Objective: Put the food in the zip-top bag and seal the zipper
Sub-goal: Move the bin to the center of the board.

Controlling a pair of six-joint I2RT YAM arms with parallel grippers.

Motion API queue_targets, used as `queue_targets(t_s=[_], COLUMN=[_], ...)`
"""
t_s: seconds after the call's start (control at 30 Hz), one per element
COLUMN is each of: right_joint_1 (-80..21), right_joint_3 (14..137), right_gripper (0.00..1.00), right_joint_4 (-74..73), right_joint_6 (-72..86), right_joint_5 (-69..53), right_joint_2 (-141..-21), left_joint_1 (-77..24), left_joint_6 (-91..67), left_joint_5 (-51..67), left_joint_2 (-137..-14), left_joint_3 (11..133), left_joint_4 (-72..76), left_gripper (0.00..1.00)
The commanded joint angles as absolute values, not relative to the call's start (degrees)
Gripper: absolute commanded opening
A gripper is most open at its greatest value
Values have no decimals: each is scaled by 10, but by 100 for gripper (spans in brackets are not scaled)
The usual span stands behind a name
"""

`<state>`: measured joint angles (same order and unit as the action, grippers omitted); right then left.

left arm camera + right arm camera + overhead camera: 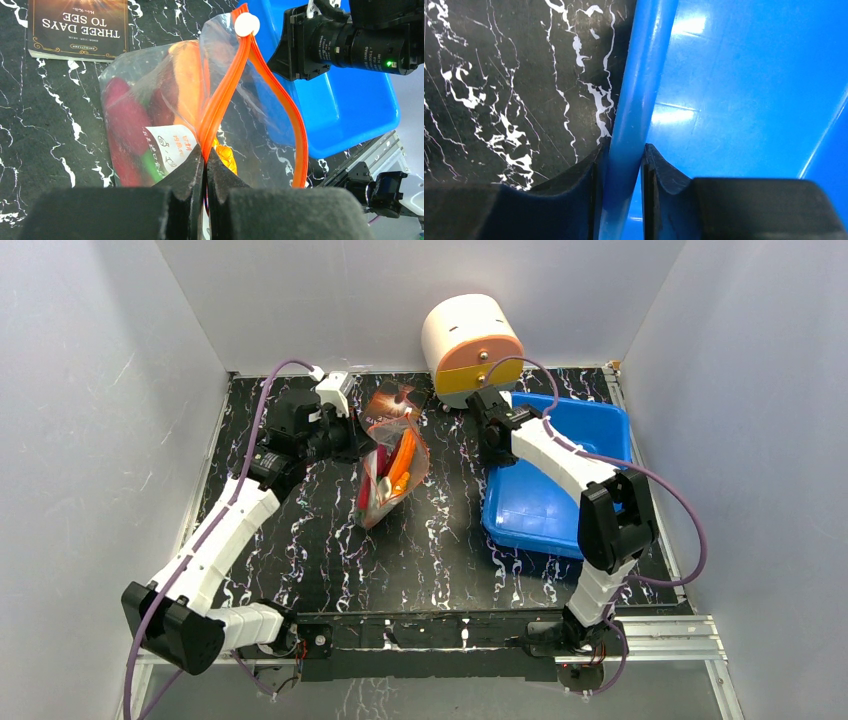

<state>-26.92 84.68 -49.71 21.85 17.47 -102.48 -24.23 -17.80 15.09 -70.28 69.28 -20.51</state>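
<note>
Left gripper [205,156] — jaws pinching the thin red-orange zipper strip [227,90] of the clear floppy plastic bag [260,115], mid-table, toy food [125,115] inside. Right gripper [624,152] clamps the blue plastic tray rim [644,75]. Risk: the mouth gapes — the strip could slip free under tension, leaving the bag unsealed.

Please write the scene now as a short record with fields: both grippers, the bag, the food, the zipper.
left gripper: fingers shut on the zipper
right gripper: fingers shut on the blue bin rim
zip-top bag: clear, mouth open
food: inside the bag
zipper state: strips apart, white slider at far end
book: lies flat beyond the bag
</note>
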Motion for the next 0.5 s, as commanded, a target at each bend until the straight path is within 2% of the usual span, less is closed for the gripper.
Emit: queue_targets(t_s=[0.0, 0.2, 0.3, 0.4, 0.47], right_joint_1=[-274, -274, -277, -286, -287], right_joint_3=[802, 739, 692, 609, 550], right_gripper=[20, 15, 7, 0, 0], right_joint_4=[-463, -503, -477, -359, -266], right_joint_6=[135, 140, 162, 119, 56], right_joint_5=[150, 172, 216, 286, 297], right_joint_2=[-980, -904, -852, -772, -709], left_joint_1=[-243, -243, -244, -243, -244], left_joint_6=[-170, -162, -160, -162, -163], left_joint_5=[145, 146, 151, 157, 161], left_joint_2=[-674, -675, -679, -681, -681], left_joint_3=[691, 691, 688, 682, 677], left_joint_4=[-200, -192, -182, -169, -162], left_gripper=[0, 0, 0, 0, 0])
